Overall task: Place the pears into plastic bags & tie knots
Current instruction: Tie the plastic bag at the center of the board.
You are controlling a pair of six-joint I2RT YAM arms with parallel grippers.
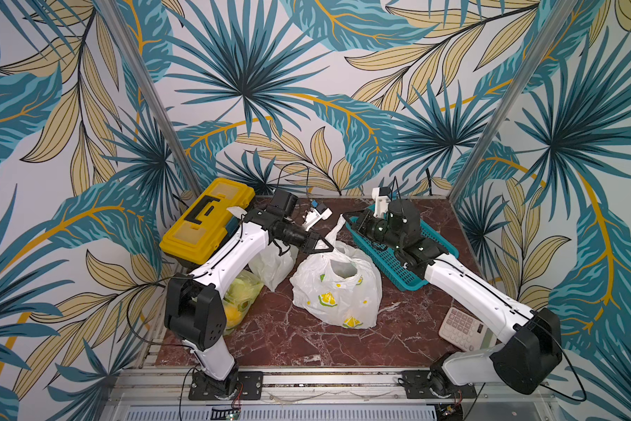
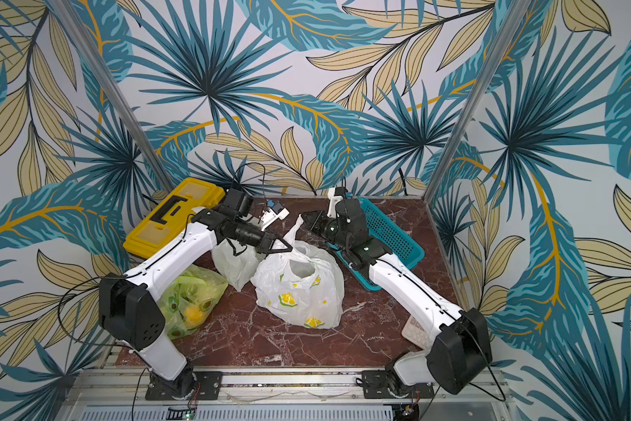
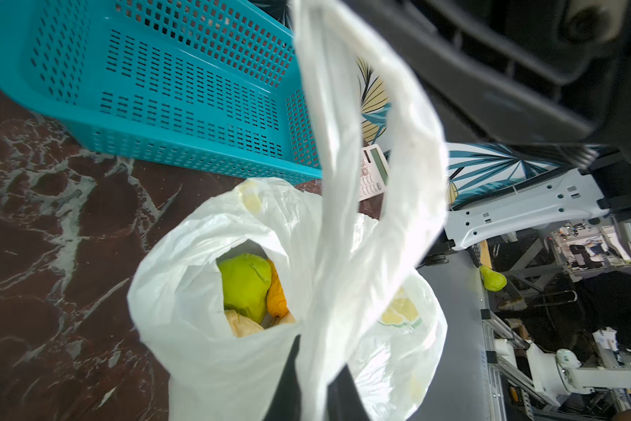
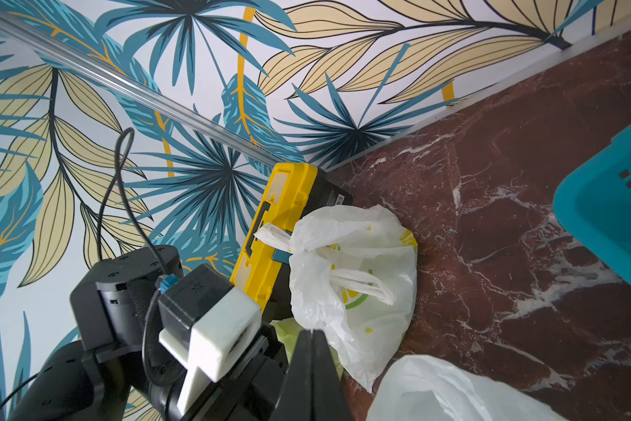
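A white plastic bag with lemon prints (image 1: 343, 295) (image 2: 299, 295) sits mid-table, mouth open. The left wrist view shows a green pear (image 3: 246, 284), an orange pear (image 3: 277, 295) and a cream one (image 3: 241, 322) inside. My left gripper (image 1: 327, 248) (image 3: 319, 359) is shut on its handle (image 3: 339, 145), which rises as a loop. My right gripper (image 1: 347, 218) (image 4: 308, 331) is shut, tips right at the handle's top; a pinch there cannot be told. A lime-green bag (image 1: 242, 295) with pears lies under my left arm. A white bag with knotted handles (image 1: 273, 268) (image 4: 354, 277) stands beside it.
An empty teal mesh basket (image 1: 408, 271) (image 3: 160, 91) lies under my right arm. A yellow toolbox (image 1: 204, 218) stands at the back left, against the knotted bag. A calculator (image 1: 459, 328) lies front right. A lone green pear (image 3: 492, 279) lies beyond the table's front edge.
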